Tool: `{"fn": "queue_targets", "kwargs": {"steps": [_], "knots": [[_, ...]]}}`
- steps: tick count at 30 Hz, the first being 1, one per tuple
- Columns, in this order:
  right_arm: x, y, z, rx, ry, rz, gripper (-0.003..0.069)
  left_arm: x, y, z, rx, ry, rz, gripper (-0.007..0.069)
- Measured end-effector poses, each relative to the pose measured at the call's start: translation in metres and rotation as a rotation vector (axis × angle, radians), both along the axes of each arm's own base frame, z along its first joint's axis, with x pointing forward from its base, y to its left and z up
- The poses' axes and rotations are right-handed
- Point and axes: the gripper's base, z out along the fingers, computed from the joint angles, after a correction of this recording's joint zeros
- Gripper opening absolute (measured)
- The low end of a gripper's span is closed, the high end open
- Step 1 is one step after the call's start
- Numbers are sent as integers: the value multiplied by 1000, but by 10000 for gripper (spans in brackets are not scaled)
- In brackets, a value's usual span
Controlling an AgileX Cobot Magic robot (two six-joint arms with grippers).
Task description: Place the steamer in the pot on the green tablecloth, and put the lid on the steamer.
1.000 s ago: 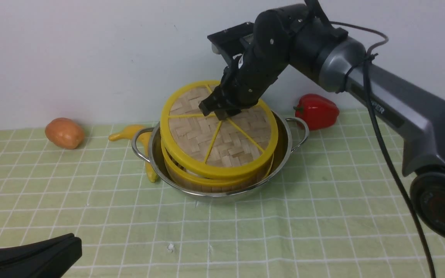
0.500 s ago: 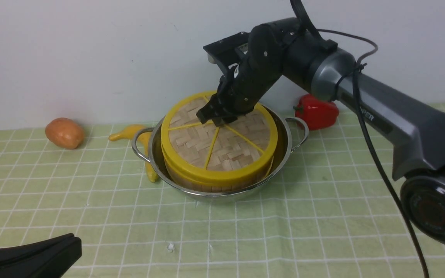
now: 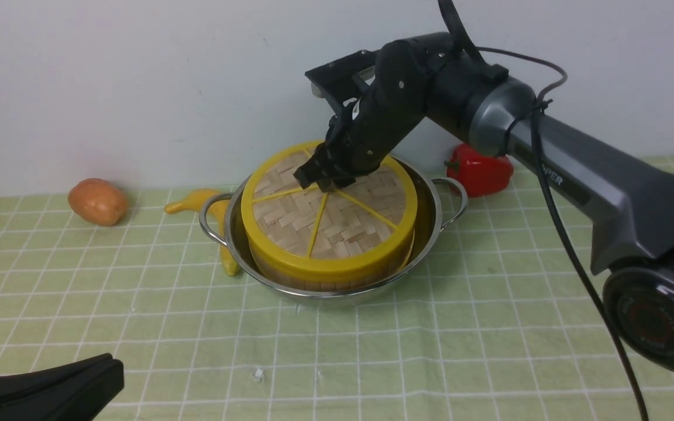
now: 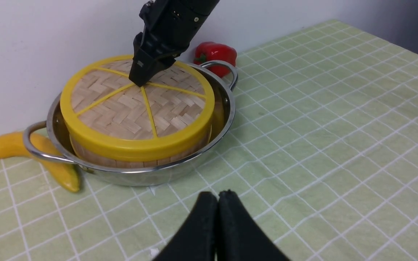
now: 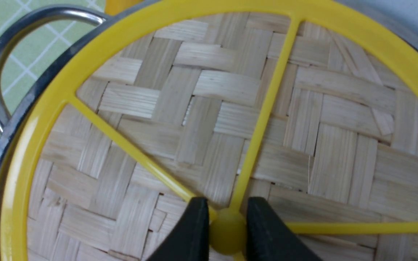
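The lid [image 3: 337,225] lies flat on the steamer [image 3: 313,282], which sits in the steel pot [image 3: 427,234] on the green tablecloth [image 3: 489,327]. Only the steamer's side wall shows under the lid; its contents are hidden. My right gripper [image 3: 319,178] is shut on the lid's central knob [image 5: 227,232], one finger [image 5: 194,224] on each side. In the left wrist view the lid [image 4: 136,108], the pot [image 4: 223,108] and my right gripper [image 4: 142,76] show ahead. My left gripper [image 4: 218,197] is shut and empty, high over the cloth in front of the pot [image 3: 44,386].
A yellow banana [image 3: 196,202] lies against the pot's left handle [image 3: 211,219]. An orange-brown round fruit [image 3: 97,202] sits at the far left. A red pepper [image 3: 480,169] sits behind the pot's right handle [image 3: 454,193]. A white wall stands close behind.
My right gripper has come down and a little left with the lid. The lid was tilted above the steamer a second ago and now rests flat on it.
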Motion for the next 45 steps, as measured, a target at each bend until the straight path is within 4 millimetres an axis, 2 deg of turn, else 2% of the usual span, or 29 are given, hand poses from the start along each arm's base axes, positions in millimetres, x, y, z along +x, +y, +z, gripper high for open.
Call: {"fn": "queue_targets", "kwargs": {"steps": [7,10,12,13,14,15,17,19,22,23,25,27,28,29,30,32,33,34,35,37,39,40,43,45], "knots": [[0,0,0,1,-1,-1,143,0,0,0,0,1,-1,1],[0,0,0,0,2,0,181,0,0,0,0,1,-1,1],[-2,0,3,4,12,3,272,0,0,0,0,1,-1,1],[-2,0,3,2,14,3,290,0,0,0,0,1,-1,1],[-4,-1,8,2,20,7,372,0,0,0,0,1,-1,8],[-4,-1,12,3,19,9,400,0,0,0,0,0,0,10],[-8,-3,30,9,7,17,479,0,0,1,-2,-7,6,12],[-13,-6,57,31,-32,23,538,2,1,2,-8,-25,20,12],[-26,-14,109,98,-126,14,566,5,4,7,-25,-73,59,12],[-28,-16,116,106,-139,13,566,5,4,7,-26,-77,62,12],[-46,-29,162,145,-223,0,538,8,7,12,-44,-130,105,19],[-67,-46,204,167,-305,-18,470,10,10,16,-60,-176,141,22],[-76,-53,219,173,-337,-26,435,11,11,18,-66,-195,157,23],[-78,-55,222,169,-342,-30,416,11,11,18,-66,-195,157,22],[-99,-71,251,182,-400,-43,329,12,12,21,-77,-222,179,27],[-133,-96,287,194,-479,-62,203,13,14,23,-86,-249,201,33],[-144,-105,296,193,-496,-68,138,13,15,24,-88,-257,207,34],[-152,-110,303,198,-513,-72,125,13,15,24,-89,-259,209,34],[-174,-126,318,202,-543,-81,43,13,15,25,-92,-266,214,37],[-199,-143,327,206,-553,-88,-6,14,16,25,-93,-269,217,43],[-232,-163,333,214,-563,-89,-13,14,16,25,-93,-269,217,45],[-246,-172,330,207,-554,-88,-13,14,16,25,-93,-269,217,50],[-283,-195,302,189,-506,-88,-13,14,16,25,-93,-269,217,54],[-299,-206,279,208,-513,-94,-13,14,16,25,-93,-269,217,62]]}}
